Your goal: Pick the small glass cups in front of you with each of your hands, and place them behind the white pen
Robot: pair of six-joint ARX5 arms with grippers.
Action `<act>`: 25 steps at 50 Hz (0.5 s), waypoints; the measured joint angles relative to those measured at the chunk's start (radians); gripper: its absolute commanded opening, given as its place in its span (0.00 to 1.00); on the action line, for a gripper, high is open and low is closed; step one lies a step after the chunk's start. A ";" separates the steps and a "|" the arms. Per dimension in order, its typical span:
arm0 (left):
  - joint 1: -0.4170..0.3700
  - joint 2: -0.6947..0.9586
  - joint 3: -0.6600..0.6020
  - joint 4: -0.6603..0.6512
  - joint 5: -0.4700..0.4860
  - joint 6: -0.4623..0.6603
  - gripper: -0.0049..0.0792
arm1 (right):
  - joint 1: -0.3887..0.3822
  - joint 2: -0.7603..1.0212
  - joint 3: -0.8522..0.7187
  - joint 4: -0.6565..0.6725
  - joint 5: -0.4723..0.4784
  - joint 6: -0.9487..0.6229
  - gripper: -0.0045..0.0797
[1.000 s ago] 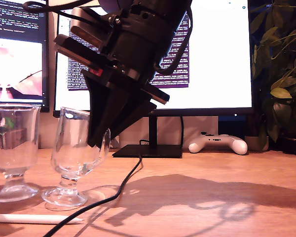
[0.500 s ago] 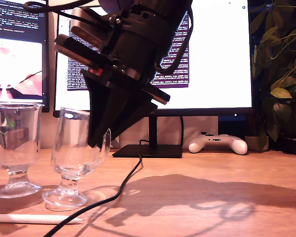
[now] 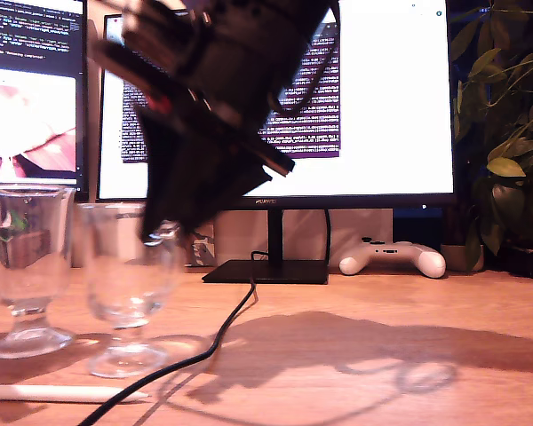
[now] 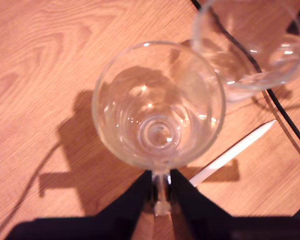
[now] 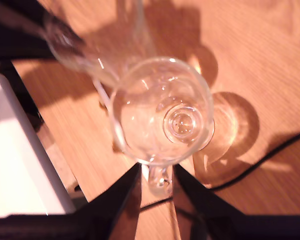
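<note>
- Exterior view: the pen (image 3: 62, 391) lies flat on the desk (image 3: 382, 373) near the camera, and both cups stand just beyond it.
- The first cup (image 3: 27, 262) is upright past the pen's blunt end, with its foot on the wood.
- The second cup (image 3: 129, 284) is beside it, past the pen's tip. It is blurred, so we cannot tell whether its foot touches the desk.
- Our second gripper (image 3: 160, 232) reaches down from above to that blurred cup. It is blurred as well.
- The black cable (image 3: 222, 328) runs across the desk just past the pen's tip.
- Well behind the pen are a monitor (image 3: 382, 89), a white game controller (image 3: 393, 257) and a plant (image 3: 506, 133).
- First wrist view: our first gripper (image 4: 161, 177) is closed narrowly on the loop handle of the first cup (image 4: 157, 105). A dark finger presses each side of the handle.
- The pen (image 4: 235, 152) lies just beside this cup's rim, and the second cup (image 4: 245, 45) is near the pen's tip.
- Second wrist view: our second gripper (image 5: 157, 167) holds the second cup (image 5: 160, 110) by its handle, which is between the fingers.
- This cup's foot shows off-centre through the bowl, so the cup looks tilted.
</note>
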 measured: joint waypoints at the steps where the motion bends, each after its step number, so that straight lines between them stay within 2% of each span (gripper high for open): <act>1: 0.000 0.000 0.000 0.000 0.000 0.000 0.03 | 0.000 0.000 0.000 -0.006 0.000 0.000 0.27; 9: 0.000 0.000 0.000 0.000 -0.001 0.000 0.03 | 0.000 0.000 0.000 -0.055 0.000 0.000 0.27; 15: 0.000 0.008 0.000 0.001 -0.001 0.000 0.08 | 0.000 0.000 0.009 -0.098 0.000 0.000 0.27; 25: 0.000 0.049 0.000 0.016 -0.010 -0.001 0.10 | 0.000 -0.002 0.066 -0.120 0.000 -0.006 0.27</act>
